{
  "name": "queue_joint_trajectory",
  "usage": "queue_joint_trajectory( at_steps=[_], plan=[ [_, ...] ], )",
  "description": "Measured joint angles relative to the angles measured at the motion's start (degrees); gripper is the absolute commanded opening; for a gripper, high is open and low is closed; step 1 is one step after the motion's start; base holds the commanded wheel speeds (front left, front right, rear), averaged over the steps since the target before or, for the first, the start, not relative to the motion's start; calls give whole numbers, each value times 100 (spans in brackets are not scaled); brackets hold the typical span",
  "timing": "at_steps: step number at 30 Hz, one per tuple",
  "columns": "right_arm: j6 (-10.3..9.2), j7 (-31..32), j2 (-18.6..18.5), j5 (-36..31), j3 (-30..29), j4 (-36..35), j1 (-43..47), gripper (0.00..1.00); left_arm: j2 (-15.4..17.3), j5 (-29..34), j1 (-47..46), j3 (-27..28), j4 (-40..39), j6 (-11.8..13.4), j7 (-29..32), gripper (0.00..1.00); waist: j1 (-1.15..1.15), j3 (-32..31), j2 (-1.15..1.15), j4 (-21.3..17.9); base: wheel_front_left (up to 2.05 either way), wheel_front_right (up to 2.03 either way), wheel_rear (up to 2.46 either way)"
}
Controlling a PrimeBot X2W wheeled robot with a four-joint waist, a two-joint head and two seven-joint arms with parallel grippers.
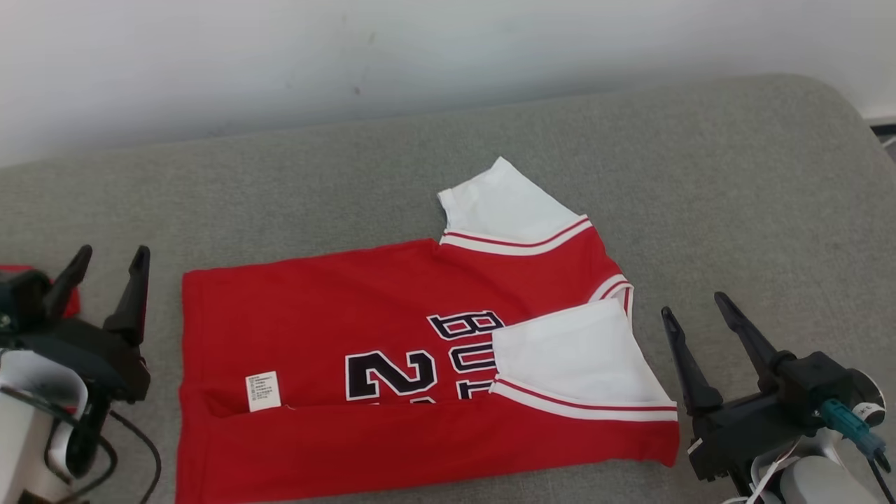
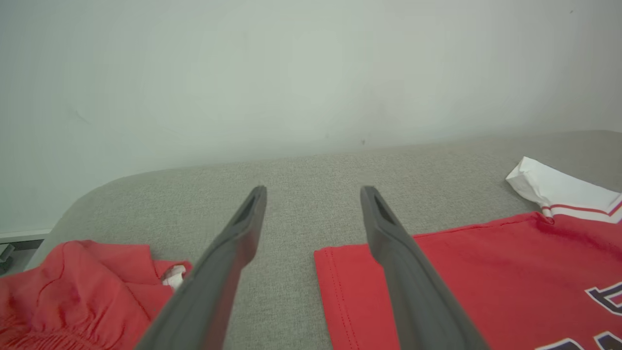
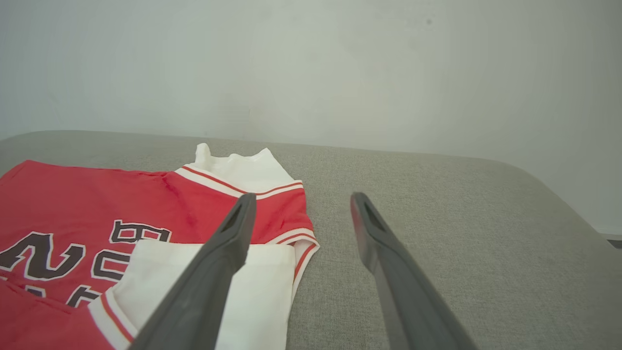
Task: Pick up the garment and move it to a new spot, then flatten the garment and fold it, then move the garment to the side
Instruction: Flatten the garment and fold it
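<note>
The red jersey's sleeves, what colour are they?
White sleeves with red-striped white trim on the red fabric jersey; clearest in the head view.

The red jersey (image 1: 420, 350) is lying flat on the grey cushion (image 1: 700, 175), stretching between the two pairs of fingers. The left gripper (image 1: 114, 250) is resting just off the hem end, its dark fingers standing apart and clear of the cloth. The right gripper (image 1: 692, 304) is sitting just beside the collar end, its fingers spread likewise. The near edge is lying folded up over the front, with a white label (image 1: 262, 390) showing nearer the left fingers. One white sleeve (image 1: 574, 357) is lying folded over the lettering, close to the right fingers; the other sleeve (image 1: 504, 203) is sticking out beyond both fingertips. A scrap of red cloth (image 1: 70, 302) is peeking out behind the left fingers
</note>
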Motion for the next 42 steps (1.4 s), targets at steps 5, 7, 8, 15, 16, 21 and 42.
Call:
queue_joint_trajectory(
  at_steps=[5,7,8,15,16,21,42],
  plan=[
    [-2,-19,-52,-32,-44,-22,-67,100,-4,-49,-450,-19,567,-149,260,100,0,261,0,-145,0,0,0],
    [-9,-25,-56,-73,-60,-46,-83,100,-4,-98,-600,-27,836,-199,401,100,0,355,0,-202,0,0,0],
    [-9,-26,-58,-73,-76,-58,-97,100,-8,-116,-643,-25,939,-204,460,100,0,403,0,-230,0,0,0],
    [-16,-40,-81,-125,-158,-114,-182,100,-207,-352,-830,-40,1473,-299,706,100,0,664,0,-360,0,0,0],
    [-16,-40,-82,-127,-178,-122,-182,100,-234,-364,-876,-42,1552,-311,735,100,0,702,0,-375,0,0,0],
    [-26,-40,-80,-166,-209,-148,-182,100,-268,-354,-1026,-156,1993,-347,881,100,0,845,0,-408,0,0,0],
    [-65,-40,-54,-227,-193,-124,-342,100,-598,-458,-1448,-454,2582,-448,672,0,-1,893,0,-174,0,0,0]
  ],
)
